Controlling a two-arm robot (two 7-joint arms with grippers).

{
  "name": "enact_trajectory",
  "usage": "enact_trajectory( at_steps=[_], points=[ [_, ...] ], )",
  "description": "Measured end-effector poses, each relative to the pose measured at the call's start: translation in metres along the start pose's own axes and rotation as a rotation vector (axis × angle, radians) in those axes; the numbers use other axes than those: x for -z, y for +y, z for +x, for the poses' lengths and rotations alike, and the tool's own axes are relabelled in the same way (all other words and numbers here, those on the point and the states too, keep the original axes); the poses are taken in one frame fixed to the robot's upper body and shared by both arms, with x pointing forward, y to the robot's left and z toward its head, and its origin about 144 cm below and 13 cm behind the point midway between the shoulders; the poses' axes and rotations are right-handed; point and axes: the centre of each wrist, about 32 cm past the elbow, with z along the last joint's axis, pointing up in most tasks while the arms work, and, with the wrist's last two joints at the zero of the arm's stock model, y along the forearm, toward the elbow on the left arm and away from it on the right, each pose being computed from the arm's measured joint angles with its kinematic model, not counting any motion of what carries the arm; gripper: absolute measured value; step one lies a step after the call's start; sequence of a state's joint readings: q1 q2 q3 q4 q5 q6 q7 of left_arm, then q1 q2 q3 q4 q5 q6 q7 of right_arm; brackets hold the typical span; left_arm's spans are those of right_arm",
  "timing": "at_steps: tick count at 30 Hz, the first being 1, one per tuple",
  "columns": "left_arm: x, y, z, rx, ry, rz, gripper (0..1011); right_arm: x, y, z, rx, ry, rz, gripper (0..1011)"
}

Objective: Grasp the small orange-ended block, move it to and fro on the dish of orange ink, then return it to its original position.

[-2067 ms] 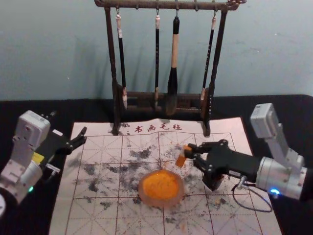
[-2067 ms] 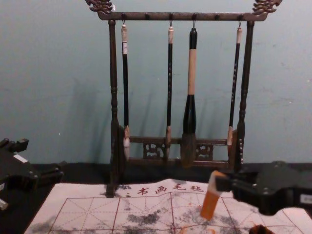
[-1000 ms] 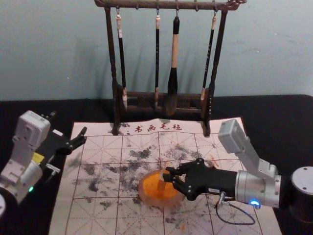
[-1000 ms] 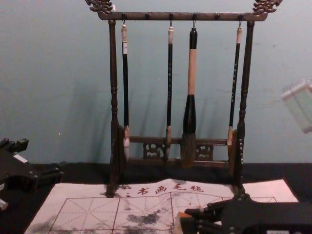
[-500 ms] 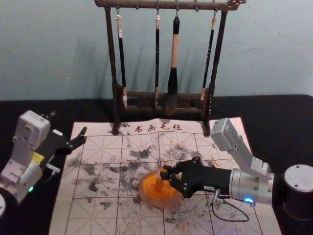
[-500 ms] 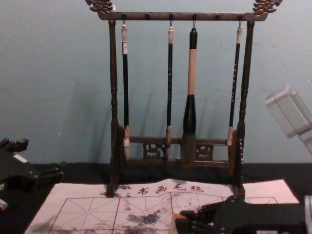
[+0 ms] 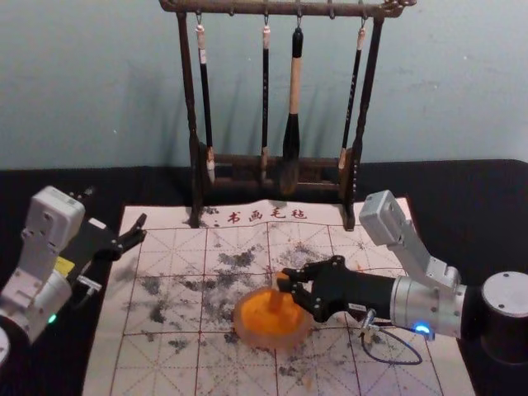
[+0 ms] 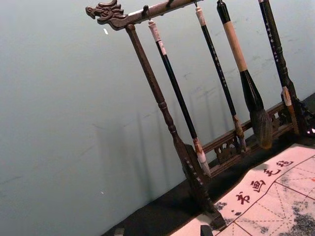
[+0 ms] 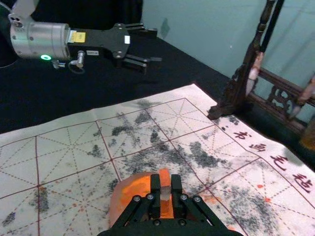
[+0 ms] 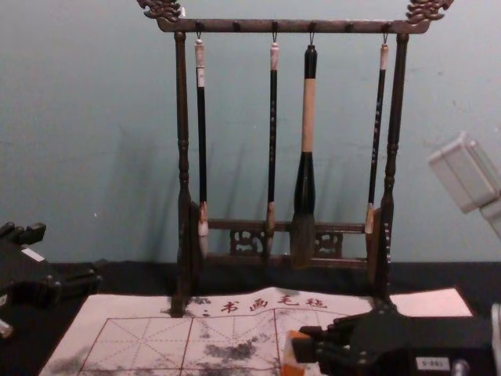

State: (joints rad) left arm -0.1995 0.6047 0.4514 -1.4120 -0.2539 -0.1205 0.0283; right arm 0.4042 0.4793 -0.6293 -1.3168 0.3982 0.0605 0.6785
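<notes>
Mat (image 7: 169,363) is under R gripper (image 7: 289,285), fingers pinching block (image 9: 164,180) at dish (image 7: 266,330) (L gripper (image 7: 116,208) left, fingers apart)

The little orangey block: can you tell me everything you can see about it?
The block is small and straight-edged, bright orange with a paler pinkish part. I can't tell what it's made of. The right gripper pinches it between its jaws, and it leans slightly over the dish of orange ink. I can't tell whether its lower end touches the ink.
</notes>
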Motion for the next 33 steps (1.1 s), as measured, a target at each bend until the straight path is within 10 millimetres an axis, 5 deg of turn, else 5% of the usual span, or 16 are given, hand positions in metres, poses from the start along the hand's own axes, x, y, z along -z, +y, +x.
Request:
enact_trajectory(
  at_steps=[33],
  points=[
    [0.0,0.0,0.0,0.0,0.0,0.0,1001,0.006,-0.022,-0.019,-0.021,0.032,-0.002,104]
  ],
)
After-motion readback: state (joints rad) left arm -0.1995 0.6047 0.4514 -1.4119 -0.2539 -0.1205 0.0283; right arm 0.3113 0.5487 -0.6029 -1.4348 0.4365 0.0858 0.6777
